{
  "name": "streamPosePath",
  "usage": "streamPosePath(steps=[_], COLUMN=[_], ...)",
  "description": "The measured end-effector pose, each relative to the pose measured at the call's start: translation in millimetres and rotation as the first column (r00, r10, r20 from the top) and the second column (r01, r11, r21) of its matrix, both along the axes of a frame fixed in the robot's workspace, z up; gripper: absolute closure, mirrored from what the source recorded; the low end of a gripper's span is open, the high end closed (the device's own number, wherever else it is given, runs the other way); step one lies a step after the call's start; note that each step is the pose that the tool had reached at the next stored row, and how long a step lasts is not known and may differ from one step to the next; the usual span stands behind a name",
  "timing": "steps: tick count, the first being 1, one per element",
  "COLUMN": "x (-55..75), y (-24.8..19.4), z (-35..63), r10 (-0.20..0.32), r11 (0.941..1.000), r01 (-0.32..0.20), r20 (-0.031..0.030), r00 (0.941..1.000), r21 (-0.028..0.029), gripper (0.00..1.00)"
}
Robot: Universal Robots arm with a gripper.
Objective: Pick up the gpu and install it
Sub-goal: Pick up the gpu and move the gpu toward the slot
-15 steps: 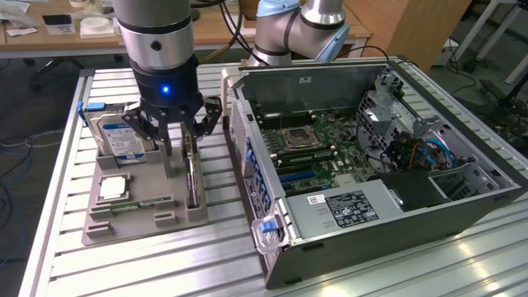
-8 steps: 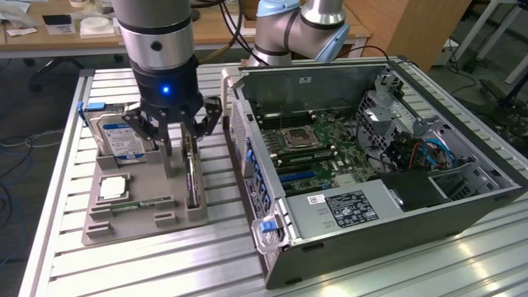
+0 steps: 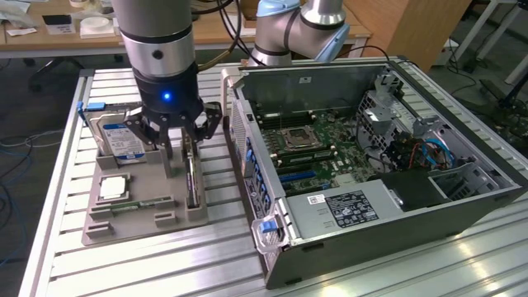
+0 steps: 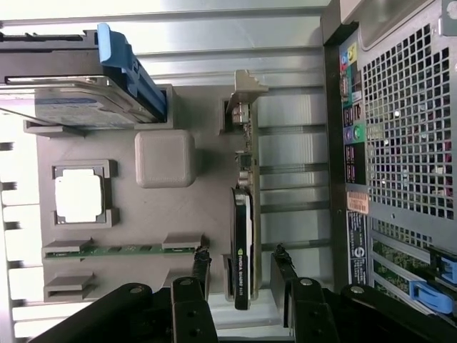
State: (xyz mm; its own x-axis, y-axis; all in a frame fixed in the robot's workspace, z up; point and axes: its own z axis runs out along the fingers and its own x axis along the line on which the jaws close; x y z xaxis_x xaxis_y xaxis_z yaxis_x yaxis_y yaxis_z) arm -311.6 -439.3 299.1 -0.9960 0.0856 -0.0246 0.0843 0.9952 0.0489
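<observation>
gripper (image 3: pixel 187 143) jaws stood wide astride the gpu (image 4: pixel 243 250), gripping nothing | gpu stood on edge in a slot of the grey holder tray (image 3: pixel 140 216); tray lay on the slatted aluminium table (image 3: pixel 165 266) beside an open computer case (image 3: pixel 371 247) | wooden desk (image 3: pixel 83 43) behind

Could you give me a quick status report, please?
Tool open, straddling gpu. It stands on edge in tray, not gripped. Nothing in the way.

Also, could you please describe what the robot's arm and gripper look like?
The arm is a smooth silver-grey tube ending in a black wrist with a small glowing blue light. The gripper is black, with jointed linkage fingers on silvery pivot pins.
</observation>
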Motion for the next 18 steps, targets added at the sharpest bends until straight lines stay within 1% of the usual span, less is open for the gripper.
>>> streamPosePath(steps=[12, 18], x=[2.2, 2.5], y=[0.0, 0.0], z=[-7.6, -13.8], r10=[0.0, 0.0], r11=[1.0, 1.0], r01=[0.0, 0.0], r20=[0.0001, 0.0001], r00=[1.0, 1.0], r21=[0.0, 0.0], gripper=[0.53, 0.53])
